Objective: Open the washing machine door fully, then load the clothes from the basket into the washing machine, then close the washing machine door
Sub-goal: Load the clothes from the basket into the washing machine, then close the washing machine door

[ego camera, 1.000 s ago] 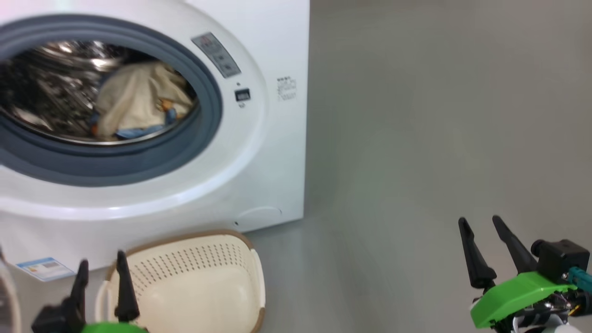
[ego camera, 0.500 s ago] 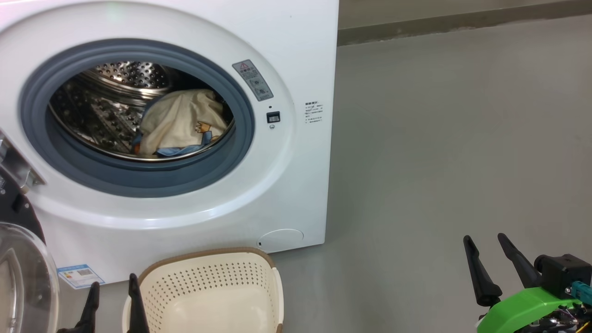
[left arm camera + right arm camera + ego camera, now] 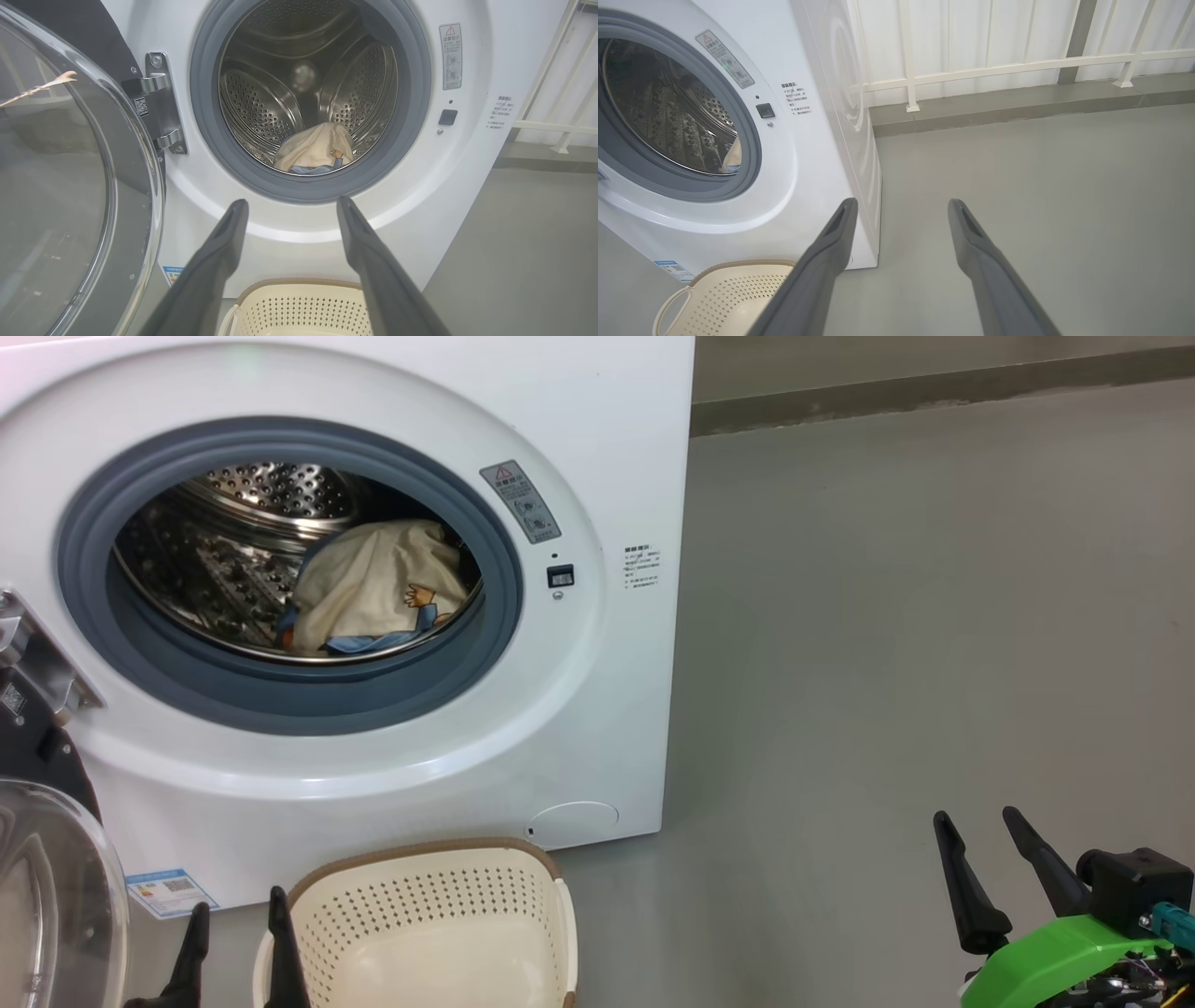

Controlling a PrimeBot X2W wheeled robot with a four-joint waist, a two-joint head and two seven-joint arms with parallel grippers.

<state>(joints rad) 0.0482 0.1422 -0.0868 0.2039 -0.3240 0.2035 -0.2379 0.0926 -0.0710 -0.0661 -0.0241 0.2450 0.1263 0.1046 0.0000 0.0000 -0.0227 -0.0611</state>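
The white washing machine (image 3: 597,448) stands with its door (image 3: 47,887) swung open at the lower left, glass window (image 3: 51,186) facing me. Inside the steel drum lie the clothes (image 3: 378,583): a cream garment over a bit of light blue (image 3: 315,147). On the floor in front sits the cream basket (image 3: 439,924), and what shows of its inside holds no clothes (image 3: 728,298). My left gripper (image 3: 238,910) is open at the basket's left rim, holding nothing (image 3: 289,207). Over bare floor to the right, my right gripper (image 3: 976,821) is open and holds nothing (image 3: 901,205).
Grey floor (image 3: 915,616) stretches to the right of the machine. A low kerb with a white railing (image 3: 994,70) runs behind it. The door hinge (image 3: 159,102) sits at the left of the opening. A blue label sticker (image 3: 168,891) is on the machine's lower front.
The head camera has shifted, so the machine now sits further right and lower in view, and the open door has come into view. Both grippers stay open.
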